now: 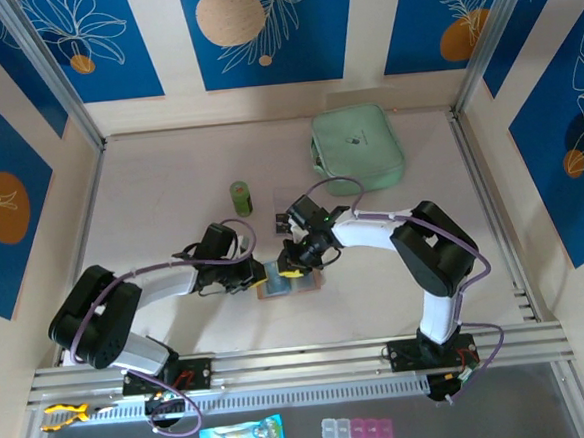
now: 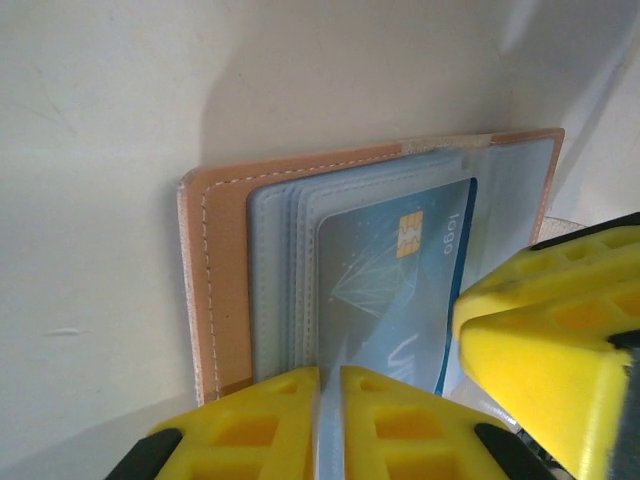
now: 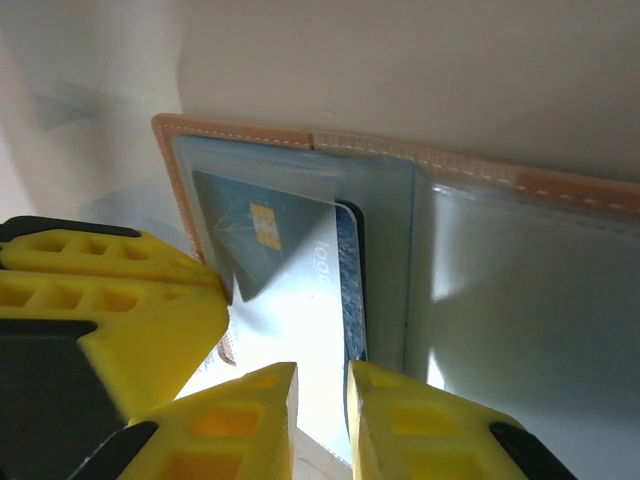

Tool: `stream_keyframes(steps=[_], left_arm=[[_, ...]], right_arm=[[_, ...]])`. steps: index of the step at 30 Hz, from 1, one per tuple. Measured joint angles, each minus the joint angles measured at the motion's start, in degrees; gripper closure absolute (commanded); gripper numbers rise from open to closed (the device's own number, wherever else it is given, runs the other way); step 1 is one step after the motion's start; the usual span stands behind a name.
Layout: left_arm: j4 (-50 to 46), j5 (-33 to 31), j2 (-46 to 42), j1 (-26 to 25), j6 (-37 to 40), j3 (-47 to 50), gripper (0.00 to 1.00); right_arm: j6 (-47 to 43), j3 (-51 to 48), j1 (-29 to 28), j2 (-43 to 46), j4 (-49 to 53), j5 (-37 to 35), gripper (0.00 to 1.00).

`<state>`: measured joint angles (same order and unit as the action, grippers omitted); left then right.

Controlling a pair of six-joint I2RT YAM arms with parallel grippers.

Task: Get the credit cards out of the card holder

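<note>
Over the table's middle, seen from above, the open holder (image 1: pixel 295 285) lies flat with both claws down on it. The left claw (image 1: pixel 258 277) is at its 9 o'clock edge and the right claw (image 1: pixel 293 267) at its 12 o'clock. A green pouch (image 1: pixel 357 146) sits well apart toward 1 o'clock. The step in hand looks like drawing the first card from its pocket.

From the left wrist, the left claw (image 2: pixel 328 385) is nearly closed at 6 o'clock, a sliver of the holder's (image 2: pixel 225 270) clear pocket showing between its fingers. The blue card (image 2: pixel 390 280) lies in the pocket just above it, toward 1 o'clock.

From the right wrist, the right claw (image 3: pixel 320 385) is nearly closed, with only a slim gap left. The card's (image 3: pixel 290 270) dark edge runs down from 12 o'clock into that gap, but I cannot tell whether it is gripped. Next it wants a firm pinch on the card alone, then a straight pull along the pocket while the left pins the holder.
</note>
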<state>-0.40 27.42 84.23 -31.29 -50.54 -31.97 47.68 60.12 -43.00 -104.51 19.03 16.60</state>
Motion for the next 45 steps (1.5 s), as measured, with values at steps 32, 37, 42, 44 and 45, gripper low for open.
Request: stream_keyframes(steps=[32, 37, 42, 44, 45], left_arm=[[-0.04, 1.09, 0.87, 1.44, 1.60, -0.61, 0.82], [-0.24, 1.09, 0.87, 1.46, 1.60, -0.68, 0.81], [-0.94, 1.05, 0.59, 1.46, 1.64, -0.85, 0.82], [-1.88, 0.79, 0.17, 1.49, 1.97, -1.05, 0.81], [-2.40, 0.59, -0.11, 1.51, 2.14, -1.09, 0.82]], right_arm=[[-0.28, 0.96, -0.28, -2.05, -1.57, 0.11, 0.74], [-0.68, 0.98, -0.31, -1.31, -0.17, -1.46, 0.74], [-1.11, 0.98, -0.39, -0.90, 0.72, -2.78, 0.74], [-1.18, 1.01, -0.39, -0.90, 0.94, -2.95, 0.74], [-1.20, 1.01, -0.39, -0.90, 1.01, -3.08, 0.74]])
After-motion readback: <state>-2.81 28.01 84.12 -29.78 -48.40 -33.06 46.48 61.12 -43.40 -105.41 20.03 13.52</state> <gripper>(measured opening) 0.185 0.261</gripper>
